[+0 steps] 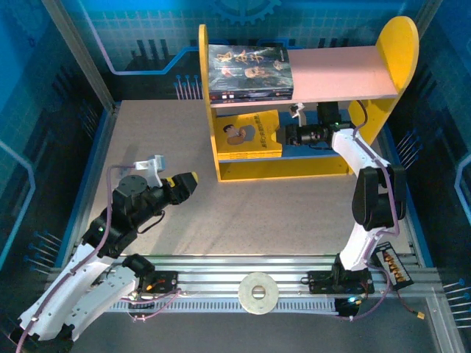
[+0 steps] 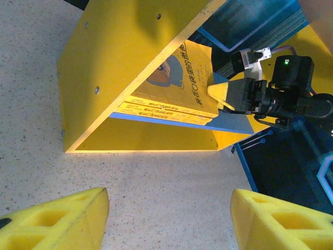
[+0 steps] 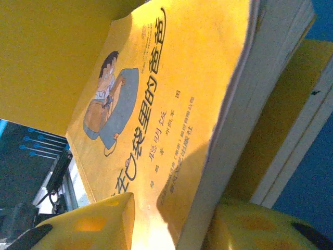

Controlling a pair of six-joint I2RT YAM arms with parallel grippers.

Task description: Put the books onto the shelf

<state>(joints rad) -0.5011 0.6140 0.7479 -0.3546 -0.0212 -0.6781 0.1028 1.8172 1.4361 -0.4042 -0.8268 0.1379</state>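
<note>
White ring [image 1: 258, 293], right gripper [image 1: 285, 135] at yellow book [image 1: 246, 132]

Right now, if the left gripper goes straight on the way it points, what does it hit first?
Probably the shelf, at its yellow side panel, after crossing the table. Depth is unclear from the wrist view.

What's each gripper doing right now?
Left gripper: open, holding nothing.
Right gripper: straddles an edge of the yellow book; clamped or loose cannot be told.
</note>
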